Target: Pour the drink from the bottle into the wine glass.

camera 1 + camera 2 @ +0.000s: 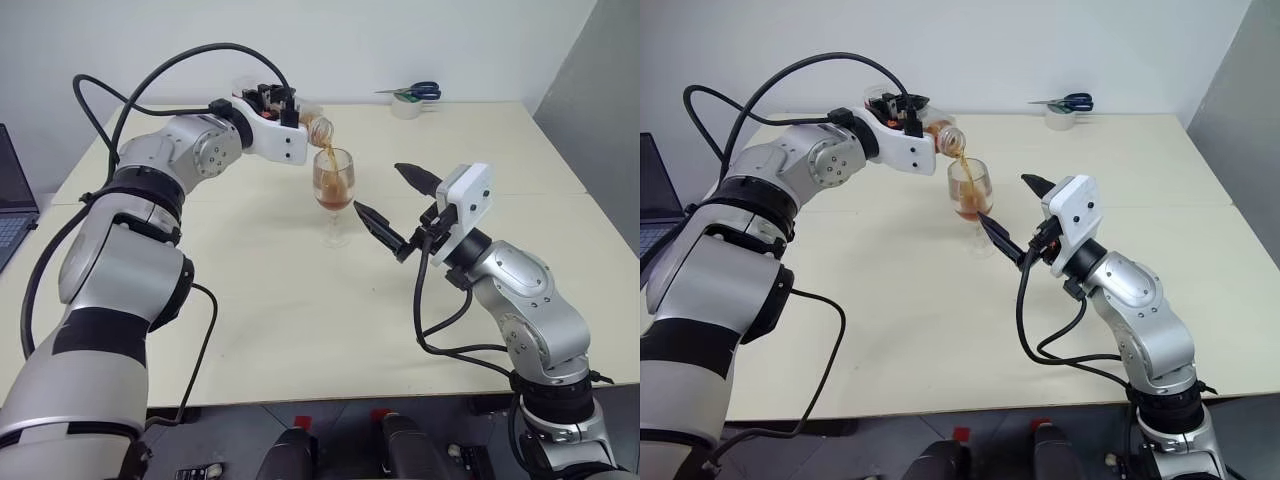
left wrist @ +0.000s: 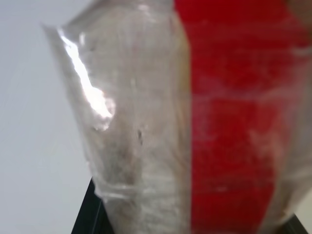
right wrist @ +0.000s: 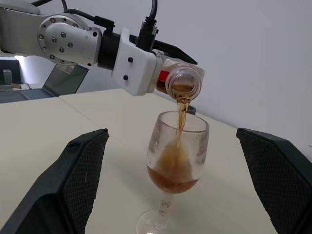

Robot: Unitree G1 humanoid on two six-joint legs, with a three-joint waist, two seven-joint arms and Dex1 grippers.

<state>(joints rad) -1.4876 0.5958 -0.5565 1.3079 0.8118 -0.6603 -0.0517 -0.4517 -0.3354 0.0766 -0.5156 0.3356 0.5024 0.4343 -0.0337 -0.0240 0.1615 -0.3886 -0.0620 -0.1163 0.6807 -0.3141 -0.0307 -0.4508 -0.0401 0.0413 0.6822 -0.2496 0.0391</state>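
Left gripper (image 1: 285,108) pinches pouring bottle (image 1: 315,126); right gripper (image 1: 393,197) spread (perhaps touching) beside wine glass (image 1: 334,184).

We reach our left arm forward, its left gripper (image 1: 292,108) level and clamped tight; our right gripper (image 1: 395,205) hangs nearer in, angled slightly upward, fingers (image 3: 80,170) spread wide.

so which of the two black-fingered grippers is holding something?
The left gripper: shut on the clear plastic bottle with the red label, tipped over the clear stemmed wine glass. The right gripper stands open, holding nothing.
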